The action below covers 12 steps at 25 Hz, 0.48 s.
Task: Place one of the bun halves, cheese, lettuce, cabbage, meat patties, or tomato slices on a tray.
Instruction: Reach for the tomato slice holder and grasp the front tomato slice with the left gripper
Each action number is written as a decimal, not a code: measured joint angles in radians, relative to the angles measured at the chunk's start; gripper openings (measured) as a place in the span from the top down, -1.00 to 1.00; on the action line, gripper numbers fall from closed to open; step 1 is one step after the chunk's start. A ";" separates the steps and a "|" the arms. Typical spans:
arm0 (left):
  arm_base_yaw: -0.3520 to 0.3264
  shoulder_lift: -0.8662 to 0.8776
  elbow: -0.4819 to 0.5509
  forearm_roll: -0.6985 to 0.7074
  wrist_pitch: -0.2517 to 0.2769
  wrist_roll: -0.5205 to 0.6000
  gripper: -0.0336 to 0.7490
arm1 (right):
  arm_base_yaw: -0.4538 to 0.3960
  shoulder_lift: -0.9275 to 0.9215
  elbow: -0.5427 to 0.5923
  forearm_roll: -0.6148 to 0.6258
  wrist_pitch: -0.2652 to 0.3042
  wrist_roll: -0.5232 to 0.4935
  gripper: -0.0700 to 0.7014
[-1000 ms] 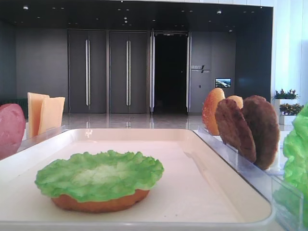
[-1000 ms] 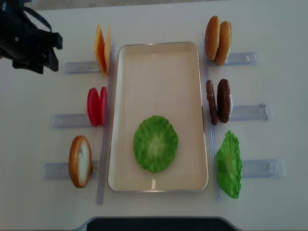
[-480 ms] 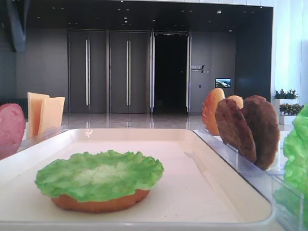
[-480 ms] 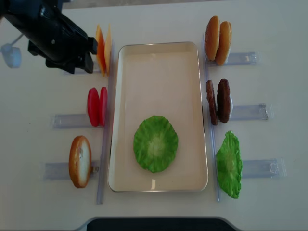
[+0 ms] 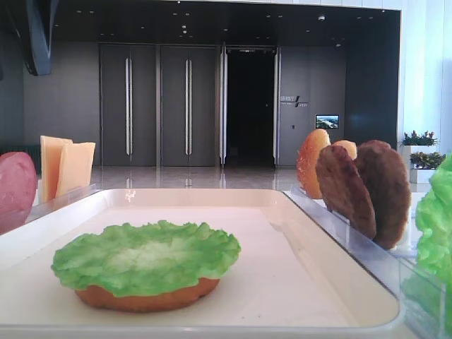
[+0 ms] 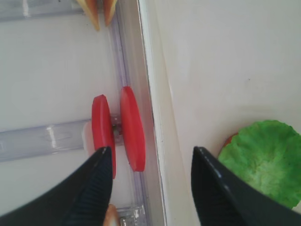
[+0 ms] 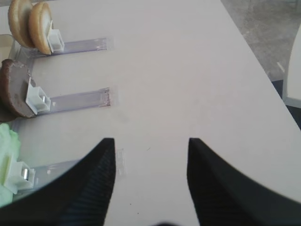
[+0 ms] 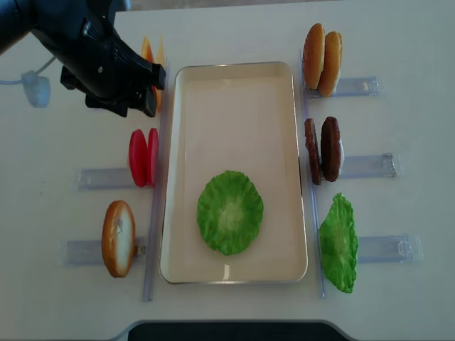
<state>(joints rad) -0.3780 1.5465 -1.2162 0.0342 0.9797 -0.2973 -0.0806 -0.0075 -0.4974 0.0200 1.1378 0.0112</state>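
A pale worktop (image 8: pixel 234 312) carries the cream-white tray (image 8: pixel 234 78) at its middle, with clear plastic racks (image 8: pixel 370 165) laid out on both sides. Behind it, the low front view shows a dark hall with tall grey doors (image 5: pixel 159 106).

On the tray, toward its near end, a lettuce (image 8: pixel 229 212) leaf lies flat on top of a bun half (image 5: pixel 145 300), whose orange-brown edge shows under the leaf.

Left of the tray, the cheese (image 8: pixel 149 50) slices stand on edge at the far rack, the two tomato slices (image 8: pixel 143 157) stand upright side by side in the middle rack just beside the tray's rim, and another bun half (image 8: pixel 118 237) stands in the near rack. Right of the tray stand two more bun halves (image 8: pixel 321 60), the meat patties (image 8: pixel 322 149) and a second lettuce leaf (image 8: pixel 338 243).

The left tool (image 6: pixel 150 169) hangs above the tomato slices with its jaws spread apart and nothing between them; in the overhead view its black arm covers part of the cheese. The right tool (image 7: pixel 150 162) hovers over bare worktop to the right of the racks, its jaws also apart and holding nothing.
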 joint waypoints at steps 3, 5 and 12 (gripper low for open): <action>0.000 0.016 0.000 -0.001 0.002 0.000 -0.14 | 0.000 0.000 0.000 0.000 0.000 0.000 -0.13; 0.000 0.042 0.000 -0.001 0.002 0.000 -0.14 | 0.000 0.000 0.000 0.000 0.000 0.000 -0.13; 0.000 0.124 0.000 -0.007 0.003 0.002 -0.14 | 0.000 0.000 0.000 0.000 0.000 0.000 -0.13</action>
<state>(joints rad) -0.3780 1.6700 -1.2162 0.0267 0.9826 -0.2950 -0.0806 -0.0075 -0.4974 0.0200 1.1378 0.0112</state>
